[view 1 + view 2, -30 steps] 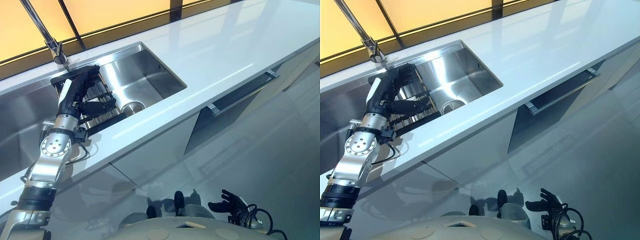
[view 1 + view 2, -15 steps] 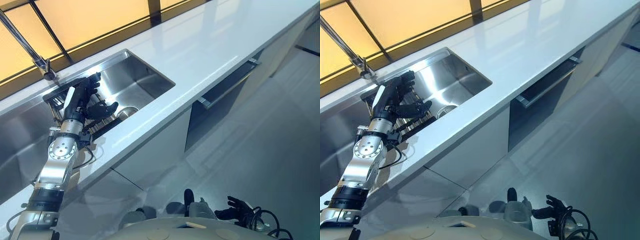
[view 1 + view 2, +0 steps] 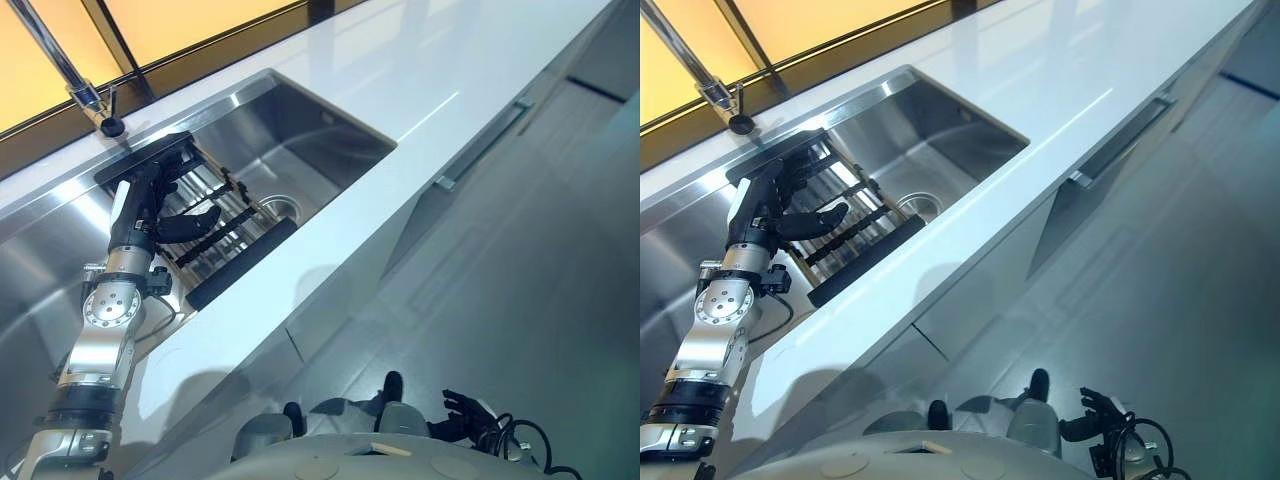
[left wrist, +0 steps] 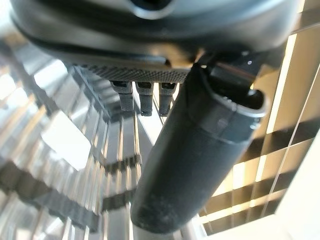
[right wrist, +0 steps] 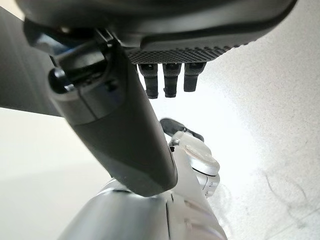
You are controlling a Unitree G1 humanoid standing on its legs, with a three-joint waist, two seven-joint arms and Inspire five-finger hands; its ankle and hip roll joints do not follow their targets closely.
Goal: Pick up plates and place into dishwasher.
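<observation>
— Left hand [image 3: 150,205]?
— At nine o'clock, over sink [image 3: 300,130] rack [image 3: 215,235], fingers [image 4: 142,97] apart, empty.
— Right hand [image 3: 462,412]?
— Five o'clock, hanging at my side, fingers relaxed. Plates unseen.

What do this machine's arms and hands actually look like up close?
The left arm is silver-grey metal, jointed in round segments with a bolted disc at the wrist. Each dark hand, left hand and right hand, has black fingers, a thick rounded thumb and a dimpled, textured palm.
</observation>
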